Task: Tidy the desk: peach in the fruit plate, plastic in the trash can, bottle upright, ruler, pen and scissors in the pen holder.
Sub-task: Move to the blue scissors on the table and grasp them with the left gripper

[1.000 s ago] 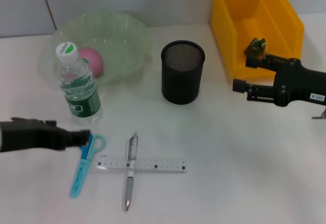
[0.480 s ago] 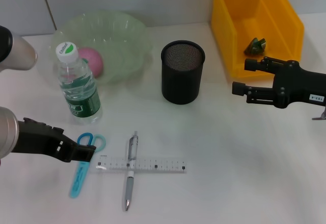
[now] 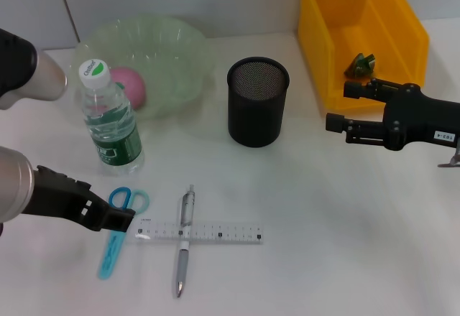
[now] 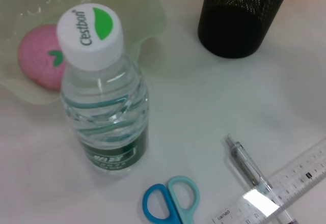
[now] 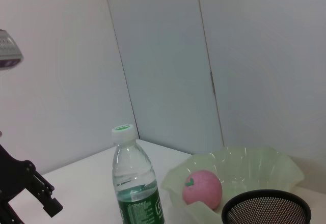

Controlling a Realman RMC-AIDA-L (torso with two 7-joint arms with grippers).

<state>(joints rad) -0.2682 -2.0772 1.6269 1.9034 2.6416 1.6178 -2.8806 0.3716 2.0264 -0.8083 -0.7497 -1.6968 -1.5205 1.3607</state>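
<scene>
Left end effector (image 3: 122, 219) has dropped over the scissors (image 3: 118, 230) on the surface, fingers open and empty. Right end effector (image 3: 338, 108), jaws apart and empty, is still by the trash can (image 3: 402, 25); plastic (image 3: 361, 63) inside.

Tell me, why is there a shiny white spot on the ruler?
In the left wrist view, light from above glares off the clear ruler as a bright patch; in the head view a smaller glint sits at the ruler's end, near the left tool.
</scene>
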